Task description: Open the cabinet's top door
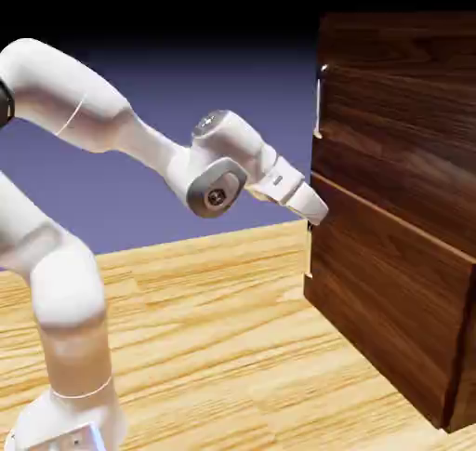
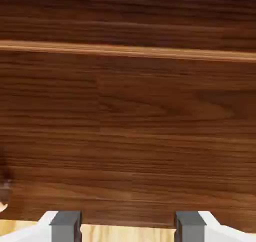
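Parted and gripping nothing, the end effector points toward the front of the cabinet, its tip just beside the front below the seam between the two stacked panels. In the hand view the two grey fingertips stand well apart at the bottom edge, with only dark wood grain and a strip of light table between them. Whether the tip actually touches the wood cannot be told from either view.

The cabinet is a tall box of dark brown wood grain, standing on the light wooden table along its right side as the exterior view shows it, and it rises above the arm. The top door is the upper panel; it lies flush with the cabinet front, closed. Its slim silver bar handle stands upright at the panel's near edge, clearly higher than the end effector and apart from it.

A paler horizontal line crosses the wood near the top of the hand view. At that view's lower left edge a small pale shape shows, too cropped to identify.
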{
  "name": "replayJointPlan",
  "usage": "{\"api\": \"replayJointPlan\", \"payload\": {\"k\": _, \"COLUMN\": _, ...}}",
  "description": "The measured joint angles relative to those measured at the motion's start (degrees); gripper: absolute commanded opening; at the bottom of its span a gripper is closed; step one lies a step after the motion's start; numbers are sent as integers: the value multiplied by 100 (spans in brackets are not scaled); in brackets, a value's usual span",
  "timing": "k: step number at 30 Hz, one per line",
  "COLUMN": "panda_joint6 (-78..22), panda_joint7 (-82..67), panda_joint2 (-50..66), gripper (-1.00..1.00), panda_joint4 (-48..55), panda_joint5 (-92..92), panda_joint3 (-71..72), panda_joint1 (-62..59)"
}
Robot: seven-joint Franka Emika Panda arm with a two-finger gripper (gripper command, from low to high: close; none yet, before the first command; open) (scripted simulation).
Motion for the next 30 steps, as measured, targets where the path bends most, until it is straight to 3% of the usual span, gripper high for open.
{"api": "replayJointPlan", "payload": {"k": 30, "panda_joint6": -209, "panda_joint7": -3767, "panda_joint2": -2062, "gripper": 0, "panda_joint4": 2219, "panda_joint5": 7477, "panda_joint3": 4066, "panda_joint1": -3727}}
